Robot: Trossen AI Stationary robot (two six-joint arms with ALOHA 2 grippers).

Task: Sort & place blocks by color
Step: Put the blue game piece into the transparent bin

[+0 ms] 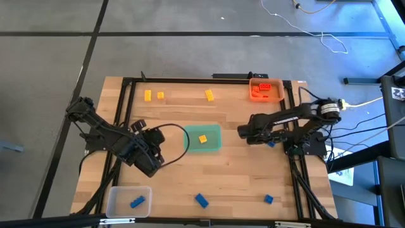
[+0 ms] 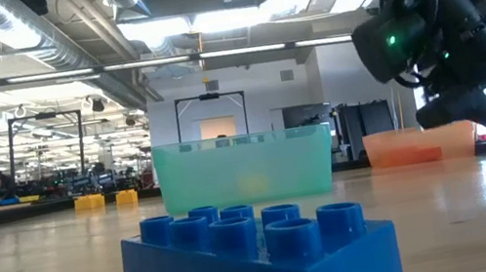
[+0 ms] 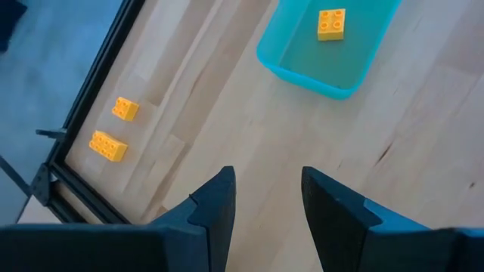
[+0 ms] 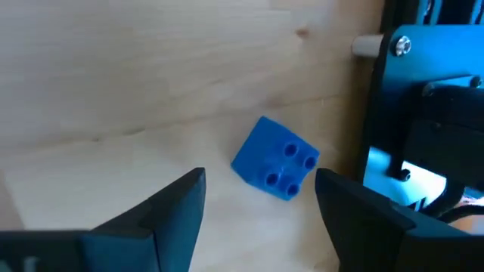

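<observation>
At the near left corner of the desk [image 1: 190,183] sits a clear tray [image 1: 120,193] with one blue block [image 1: 137,202] inside it. Just up from it, along the left side, the left claw [image 3: 266,198] hangs over bare wood with its fingers apart and nothing between them. Two yellow blocks [image 1: 154,95] lie side by side near the far left corner, apart from everything else, and a third yellow block [image 1: 209,95] lies alone along the far edge toward the middle. In the middle of the desk stands the green tray [image 1: 212,145], holding one yellow block [image 1: 202,139]. A blue block [image 1: 202,200] lies near the near edge at about the centre, and another blue block [image 1: 268,199] lies farther right along that edge. At the far right corner the orange tray [image 1: 276,96] holds orange-red blocks [image 1: 261,88]. Near the right edge, the right claw [image 4: 261,204] is released, its fingers spread wide and empty, poised over a small blue block [image 4: 275,158] that lies tilted on the wood just beside the dark frame [image 4: 423,113].
</observation>
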